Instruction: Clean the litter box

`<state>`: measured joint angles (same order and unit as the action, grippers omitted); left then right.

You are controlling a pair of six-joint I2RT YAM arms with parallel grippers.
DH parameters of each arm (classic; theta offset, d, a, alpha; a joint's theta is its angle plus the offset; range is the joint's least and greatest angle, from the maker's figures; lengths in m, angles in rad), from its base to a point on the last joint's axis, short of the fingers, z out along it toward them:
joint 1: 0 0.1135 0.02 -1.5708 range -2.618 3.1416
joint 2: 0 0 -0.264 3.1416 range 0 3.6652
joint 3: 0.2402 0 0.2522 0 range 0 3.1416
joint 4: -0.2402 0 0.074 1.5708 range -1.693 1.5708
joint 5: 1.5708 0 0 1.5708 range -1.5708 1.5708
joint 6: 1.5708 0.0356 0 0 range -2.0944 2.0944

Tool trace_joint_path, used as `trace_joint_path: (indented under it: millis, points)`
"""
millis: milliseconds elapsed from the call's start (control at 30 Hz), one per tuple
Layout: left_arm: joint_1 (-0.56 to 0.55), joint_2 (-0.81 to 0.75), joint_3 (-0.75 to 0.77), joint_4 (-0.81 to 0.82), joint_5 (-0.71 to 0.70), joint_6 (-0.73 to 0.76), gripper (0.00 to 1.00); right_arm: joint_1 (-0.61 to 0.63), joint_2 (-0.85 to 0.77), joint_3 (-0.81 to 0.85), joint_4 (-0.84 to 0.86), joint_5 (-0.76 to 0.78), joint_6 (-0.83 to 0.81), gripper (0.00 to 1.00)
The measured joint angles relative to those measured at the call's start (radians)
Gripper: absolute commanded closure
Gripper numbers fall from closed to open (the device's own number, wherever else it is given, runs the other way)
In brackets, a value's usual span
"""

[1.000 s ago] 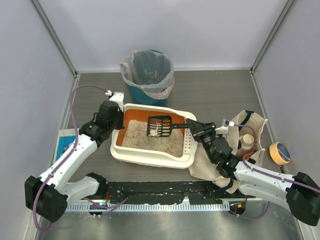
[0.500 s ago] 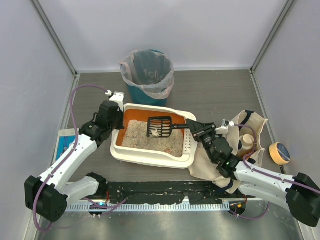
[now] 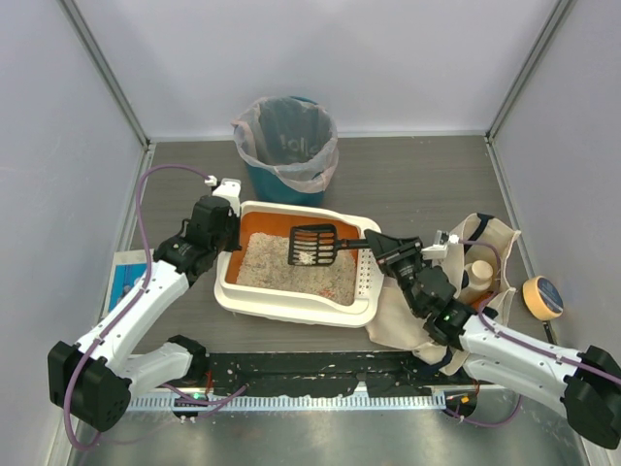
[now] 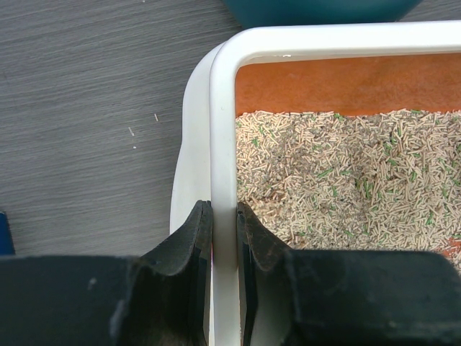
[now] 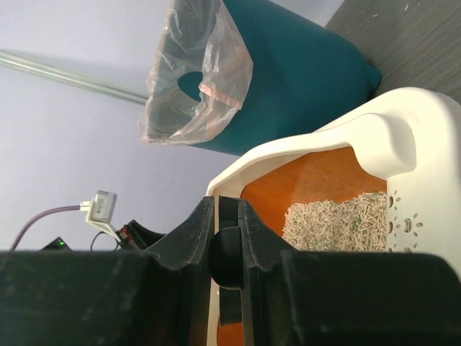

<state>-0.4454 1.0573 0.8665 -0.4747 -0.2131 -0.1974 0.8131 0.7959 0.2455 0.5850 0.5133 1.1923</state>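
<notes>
The cream-white litter box (image 3: 254,300) with orange inner walls and grey-beige litter sits mid-table. Its rim shows in the left wrist view (image 4: 224,130) and its perforated end in the right wrist view (image 5: 418,180). My left gripper (image 3: 225,233) (image 4: 224,216) is shut on the box's left rim. My right gripper (image 3: 376,245) (image 5: 228,216) is shut on the handle of a black slotted scoop (image 3: 312,245). The scoop is held above the litter with some pale litter in it. Only the handle end (image 5: 226,259) shows between the right fingers.
A teal bin (image 3: 287,146) with a clear plastic liner stands behind the box; it also shows in the right wrist view (image 5: 288,79). A beige cloth tote bag (image 3: 485,254) lies to the right, an orange tape roll (image 3: 541,297) beyond it. A blue item (image 3: 124,282) lies at the left.
My right gripper has shifted the scoop slightly right and back above the litter. The left gripper stays on the rim.
</notes>
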Motion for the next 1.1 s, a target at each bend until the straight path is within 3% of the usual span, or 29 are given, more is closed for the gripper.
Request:
trace_joint_path:
  millis: [100,233,633,800,1100]
  points:
    - [0.000,0.000,0.000,0.000,0.000,0.000,1.00,-0.003,-0.034,-0.035,0.036,0.008,-0.007,0.99]
    - [0.000,0.000,0.000,0.000,-0.001,0.000,1.00,-0.006,0.004,0.031,-0.039,-0.018,-0.044,0.99]
    - [-0.001,0.000,0.000,0.000,-0.002,0.000,1.00,-0.026,0.039,-0.019,0.051,-0.025,0.001,0.99]
    - [-0.001,0.000,0.000,0.001,-0.002,0.000,1.00,-0.057,0.096,-0.018,0.117,-0.100,0.007,0.99]
    - [-0.005,0.000,0.000,0.000,-0.006,0.002,1.00,-0.076,0.062,0.018,0.071,-0.097,-0.001,0.99]
